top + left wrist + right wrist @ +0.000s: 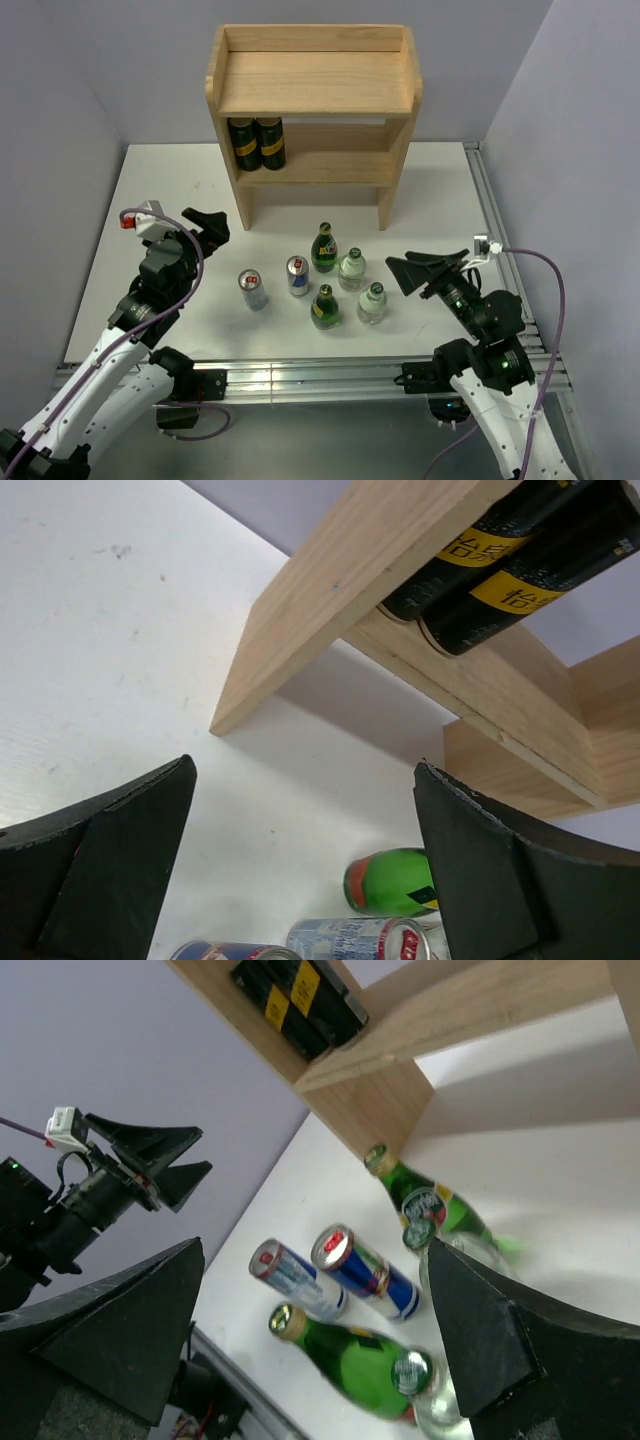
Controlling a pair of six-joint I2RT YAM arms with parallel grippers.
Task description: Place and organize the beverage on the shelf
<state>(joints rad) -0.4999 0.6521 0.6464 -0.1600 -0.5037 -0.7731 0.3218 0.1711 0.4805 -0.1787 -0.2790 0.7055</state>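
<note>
Both stand wide open, holding nothing. The left gripper (208, 228) and right gripper (400, 275) flank the drinks between them: silver-and-blue cans (253, 290), green bottles (324, 248) and clear bottles (352, 269). Beyond their fingertips is the wooden shelf (312, 95) — black-and-yellow cans (256, 143) sit on its lower tier.

Worktop (170, 180): white and flat, with a few faint specks and scuffs in the left wrist view.
Dark cans (243, 145): two, black with yellow label bands bearing dark characters, upright and side by side at the left end of the lower tier of the shelf (315, 85).
Walls (130, 60): plain pale grey-lilac, at the back and both sides.
Near rail (320, 375): silver metal along the front edge.
Side rail (490, 200): silver metal along the right edge.
</note>
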